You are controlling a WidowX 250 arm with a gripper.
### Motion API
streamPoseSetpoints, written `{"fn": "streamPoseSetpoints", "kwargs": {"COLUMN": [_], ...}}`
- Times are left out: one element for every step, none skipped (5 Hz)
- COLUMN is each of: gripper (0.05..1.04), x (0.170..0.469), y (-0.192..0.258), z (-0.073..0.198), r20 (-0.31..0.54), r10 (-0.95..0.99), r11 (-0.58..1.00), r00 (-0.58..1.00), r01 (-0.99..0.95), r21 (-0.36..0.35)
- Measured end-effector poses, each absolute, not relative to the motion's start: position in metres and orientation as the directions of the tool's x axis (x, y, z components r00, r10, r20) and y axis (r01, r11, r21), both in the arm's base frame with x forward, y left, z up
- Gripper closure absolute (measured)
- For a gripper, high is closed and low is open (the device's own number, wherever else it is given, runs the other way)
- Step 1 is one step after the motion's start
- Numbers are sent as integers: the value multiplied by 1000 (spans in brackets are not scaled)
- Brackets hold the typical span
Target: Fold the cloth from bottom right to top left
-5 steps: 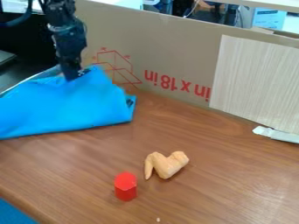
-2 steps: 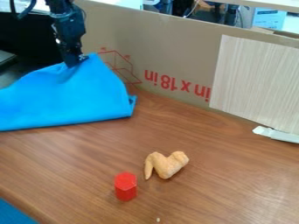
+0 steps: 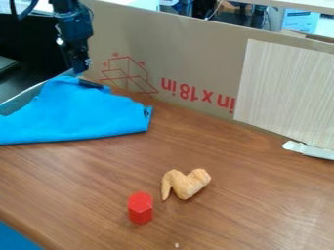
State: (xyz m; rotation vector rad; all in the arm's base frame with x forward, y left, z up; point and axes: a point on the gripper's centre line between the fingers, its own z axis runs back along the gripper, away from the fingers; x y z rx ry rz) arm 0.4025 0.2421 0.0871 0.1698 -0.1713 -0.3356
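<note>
Hanging by the top of the blue cloth [image 3: 75, 114], the claw [image 3: 79, 69] was spread or closed; I couldn't tell.

Table [image 3: 248, 210] with cloth [image 3: 75, 114], wing [image 3: 188, 186], block [image 3: 140, 209]

- Cloth [image 3: 78, 114] is blue, block [image 3: 140, 209] red
- Table [image 3: 254, 195] is brown, wood-grained
- Wing [image 3: 187, 184] is tan
- Cardboard [image 3: 189, 53] is tan, red-printed
- Board [image 3: 287, 90] is cream, streaked
- Gripper [image 3: 81, 67] seems black

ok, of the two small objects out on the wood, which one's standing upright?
The red block: it stands on a flat end, sides straight up. The tan toy wing, just apart from it, is bent and lying down.
</note>
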Motion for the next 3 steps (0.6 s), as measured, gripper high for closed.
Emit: {"fn": "streamPoseSetpoints", "kwargs": {"gripper": [293, 86, 82], "x": [402, 401, 393], "y": [241, 240, 245], "z": [87, 87, 107], "r20": [135, 135, 188], "r10": [-351, -364, -361], "r11": [927, 925, 929], "r00": [927, 922, 913], "r01": [325, 340, 335], "r21": [187, 173, 156]}}
